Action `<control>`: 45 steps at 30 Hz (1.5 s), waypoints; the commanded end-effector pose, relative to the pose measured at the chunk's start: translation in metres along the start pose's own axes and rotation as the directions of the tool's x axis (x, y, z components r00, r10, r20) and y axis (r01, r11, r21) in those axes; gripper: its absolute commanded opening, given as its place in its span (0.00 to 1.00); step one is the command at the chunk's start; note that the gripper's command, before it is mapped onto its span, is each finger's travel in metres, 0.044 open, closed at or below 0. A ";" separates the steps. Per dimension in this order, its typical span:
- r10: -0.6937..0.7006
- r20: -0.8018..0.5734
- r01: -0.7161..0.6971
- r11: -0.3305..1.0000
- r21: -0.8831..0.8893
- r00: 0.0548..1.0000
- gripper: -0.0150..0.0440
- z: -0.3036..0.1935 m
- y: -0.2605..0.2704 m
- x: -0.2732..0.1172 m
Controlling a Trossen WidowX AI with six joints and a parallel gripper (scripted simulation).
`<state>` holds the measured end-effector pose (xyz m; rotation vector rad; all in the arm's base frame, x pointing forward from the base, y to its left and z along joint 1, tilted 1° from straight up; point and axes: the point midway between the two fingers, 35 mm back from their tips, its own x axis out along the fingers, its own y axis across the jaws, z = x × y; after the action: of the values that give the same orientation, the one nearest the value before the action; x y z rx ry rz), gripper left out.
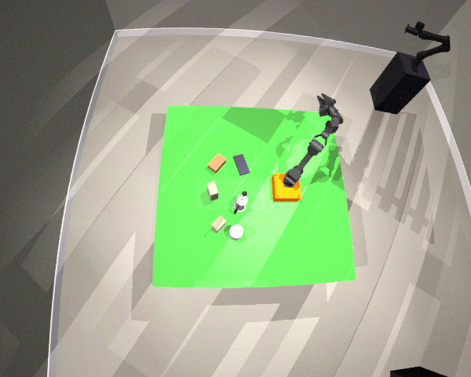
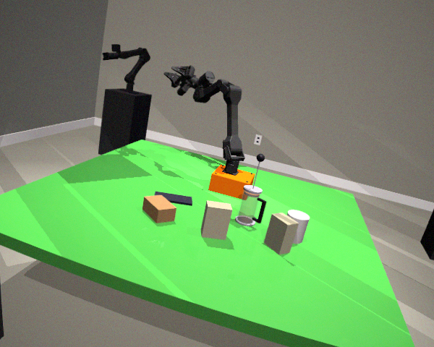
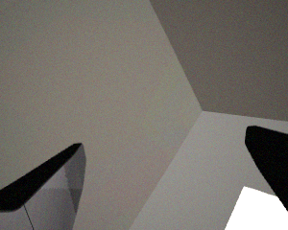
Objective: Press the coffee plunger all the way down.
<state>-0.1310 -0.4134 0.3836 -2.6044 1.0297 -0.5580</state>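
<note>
- While the arm (image 2: pixel 230 112) stands tall off its orange base (image 2: pixel 230 181), the gripper (image 2: pixel 176 79) is raised high and aimed away from the objects, toward the room's far wall; fingers spread wide apart, nothing between them.
- Wrist view: only wall and ceiling corner, plus two dark fingertips at the lower edges, far apart.
- Top view: gripper (image 1: pixel 324 103) sits past the back edge of the green table (image 1: pixel 268 251), well apart from the press.
- Coffee press (image 2: pixel 250 206) upright on the table, just in front of the orange base, black handle facing right in the exterior view.
- Plunger (image 2: pixel 260 157) rod sticks up well above the lid, black knob on top, not pushed down.
- In the top view the press (image 1: pixel 241 202) is near the table middle, left of the base (image 1: pixel 286 187).
- Tan upright box (image 2: pixel 215 219) just left of the press, close but apart.
- Orange-brown box (image 2: pixel 158 208) further left, lying flat; dark flat slab (image 2: pixel 173 198) just behind it.
- Another tan box (image 2: pixel 281 232) right of the press, tilted, with a white cylinder (image 2: pixel 299 225) just behind it; cannot tell if they touch.
- Second dark arm (image 2: pixel 129 63) on a black pedestal (image 2: pixel 124 120) off the table in the back corner.
</note>
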 end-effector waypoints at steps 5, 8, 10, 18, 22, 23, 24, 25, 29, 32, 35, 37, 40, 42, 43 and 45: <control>-0.039 0.004 0.038 0.994 0.106 0.999 1.00 0.006 -0.014 0.024; -0.113 0.011 0.108 0.973 0.205 0.994 1.00 0.015 -0.042 0.061; -0.142 0.009 0.134 0.950 0.284 0.990 1.00 0.020 -0.056 0.079; -0.249 -0.015 0.215 0.803 0.555 0.968 1.00 0.042 -0.125 0.139; -0.320 0.003 0.202 0.604 0.771 0.948 1.00 0.070 -0.183 0.177; -0.331 -0.002 0.198 0.558 0.806 0.944 1.00 0.075 -0.199 0.184; -0.346 0.007 0.178 0.501 0.847 0.938 1.00 0.082 -0.214 0.191; -0.357 0.011 0.159 0.444 0.882 0.934 1.00 0.090 -0.230 0.196; -0.417 0.064 0.032 0.218 0.975 0.907 1.00 0.123 -0.293 0.209; -0.454 0.114 -0.099 0.057 0.993 0.884 1.00 0.149 -0.340 0.209; -0.486 0.145 -0.199 -0.061 0.978 0.862 1.00 0.166 -0.384 0.201; -0.508 0.191 -0.301 -0.143 0.943 0.840 1.00 0.184 -0.413 0.192; -0.544 0.264 -0.450 -0.240 0.860 0.796 1.00 0.209 -0.454 0.171; -0.565 0.318 -0.545 -0.292 0.786 0.761 1.00 0.225 -0.479 0.154; -0.575 0.346 -0.590 -0.313 0.744 0.741 1.00 0.233 -0.490 0.143; -0.594 0.401 -0.672 -0.347 0.655 0.697 1.00 0.248 -0.512 0.121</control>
<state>0.3596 -0.1445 0.4089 -0.7745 -0.0786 -0.1130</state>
